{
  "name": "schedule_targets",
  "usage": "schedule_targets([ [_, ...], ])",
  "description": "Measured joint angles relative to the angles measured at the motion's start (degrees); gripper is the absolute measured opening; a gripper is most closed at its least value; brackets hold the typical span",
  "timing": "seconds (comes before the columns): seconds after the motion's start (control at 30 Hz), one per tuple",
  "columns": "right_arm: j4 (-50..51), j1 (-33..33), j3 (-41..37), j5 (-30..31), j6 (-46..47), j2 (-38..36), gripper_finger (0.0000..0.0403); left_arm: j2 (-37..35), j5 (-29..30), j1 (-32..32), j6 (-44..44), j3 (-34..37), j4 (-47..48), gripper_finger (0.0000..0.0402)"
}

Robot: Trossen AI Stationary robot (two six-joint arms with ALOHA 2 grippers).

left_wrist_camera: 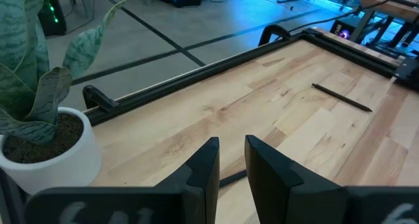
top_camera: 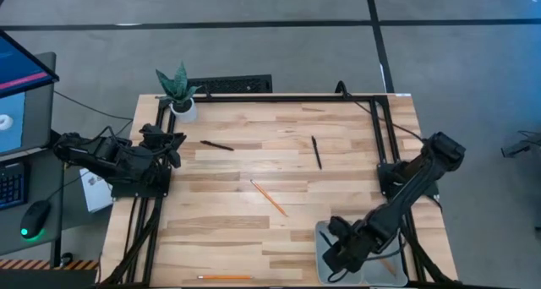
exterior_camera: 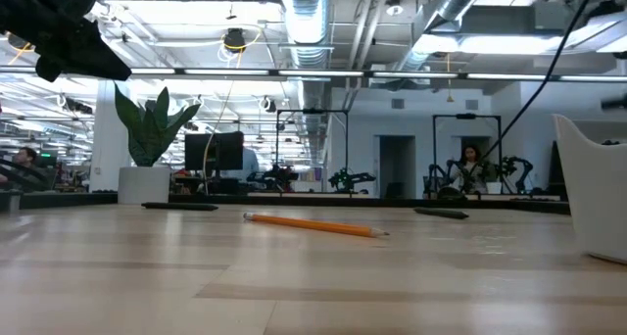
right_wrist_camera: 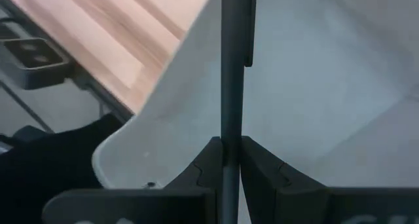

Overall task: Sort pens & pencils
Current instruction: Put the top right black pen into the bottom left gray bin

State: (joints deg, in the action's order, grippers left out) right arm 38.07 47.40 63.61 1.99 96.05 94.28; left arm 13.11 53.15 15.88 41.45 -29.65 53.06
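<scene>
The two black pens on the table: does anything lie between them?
No. In the high view only bare wood separates the left pen from the right pen.

— Where does each camera sit?
— One hangs above, looking straight down on the whole table (top_camera: 279,154). One sits at tabletop height, looking level across the wood into the room. Each wrist camera looks forward past its own fingers, close in.
— What do they share?
— The orange pencil (top_camera: 269,198) mid-table shows from above and low; the potted plant (top_camera: 179,90) shows above, low and from the left wrist.
</scene>
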Motion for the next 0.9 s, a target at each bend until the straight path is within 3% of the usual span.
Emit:
schedule_targets([
  [0.47,0.08,-1.33,0.02,-5.72,3.46,6.31,0.0062,0.01,0.00,0.00,-0.01,0.00,0.00,0.0064],
  [0.9,-0.79,-1.79,0.02,-6.49,3.46,6.38,0.0080,0.02,0.00,0.00,-0.02,0.00,0.02,0.0064],
])
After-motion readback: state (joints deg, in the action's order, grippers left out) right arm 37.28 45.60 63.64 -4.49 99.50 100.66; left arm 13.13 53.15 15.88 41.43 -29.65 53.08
